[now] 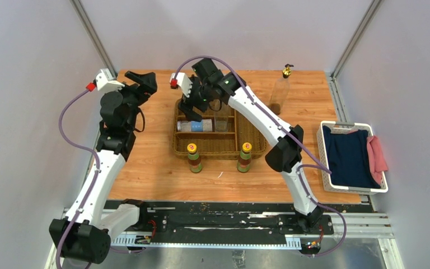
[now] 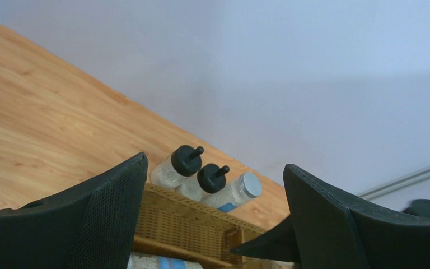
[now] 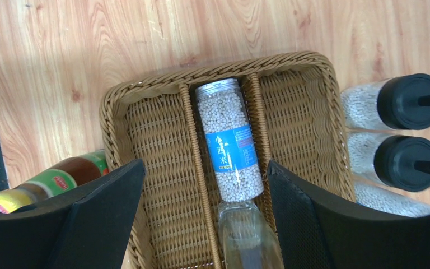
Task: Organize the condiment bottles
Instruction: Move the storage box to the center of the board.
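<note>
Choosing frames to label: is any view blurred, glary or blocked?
Top view: even light, right arm covers part of the basket. Left wrist view: left fingers fill the bottom. Right wrist view: jar sharp, label clear, right fingers hide the lower corners.

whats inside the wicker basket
The wicker basket holds a grey-lidded jar with a blue label lying in its narrow middle compartment, a clear bottle end to end with it. The side compartments look bare where visible; the right fingers cover parts of them.
</note>
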Robot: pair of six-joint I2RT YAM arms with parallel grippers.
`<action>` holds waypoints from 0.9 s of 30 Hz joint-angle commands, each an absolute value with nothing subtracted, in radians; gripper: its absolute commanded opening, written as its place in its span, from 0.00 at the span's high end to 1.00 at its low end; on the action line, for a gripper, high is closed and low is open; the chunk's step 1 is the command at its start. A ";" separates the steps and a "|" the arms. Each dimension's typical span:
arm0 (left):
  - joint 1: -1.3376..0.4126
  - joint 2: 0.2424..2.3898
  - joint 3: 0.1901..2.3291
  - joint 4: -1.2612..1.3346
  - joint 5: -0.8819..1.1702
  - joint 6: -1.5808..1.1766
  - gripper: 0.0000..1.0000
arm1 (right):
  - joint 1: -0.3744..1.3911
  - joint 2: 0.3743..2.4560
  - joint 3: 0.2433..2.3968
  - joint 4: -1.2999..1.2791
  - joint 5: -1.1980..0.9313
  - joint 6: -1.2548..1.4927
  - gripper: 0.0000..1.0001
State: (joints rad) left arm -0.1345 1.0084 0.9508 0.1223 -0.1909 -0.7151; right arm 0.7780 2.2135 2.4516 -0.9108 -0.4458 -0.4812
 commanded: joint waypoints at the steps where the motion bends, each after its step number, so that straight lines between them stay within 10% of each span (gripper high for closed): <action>1: -0.140 0.970 0.931 0.191 -0.218 -0.734 0.08 | 0.767 2.282 2.487 -0.947 -0.465 -0.513 0.17; 27: -0.146 0.978 0.892 0.363 -0.207 -0.813 0.08 | 0.766 2.460 2.497 -0.893 -0.358 -0.567 0.24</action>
State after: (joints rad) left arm -0.1352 0.9733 0.9123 0.3195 -0.1917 -0.8082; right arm 0.7780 2.4275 2.4767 -0.8997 -0.3920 -0.5503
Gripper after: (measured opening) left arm 0.917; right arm 0.773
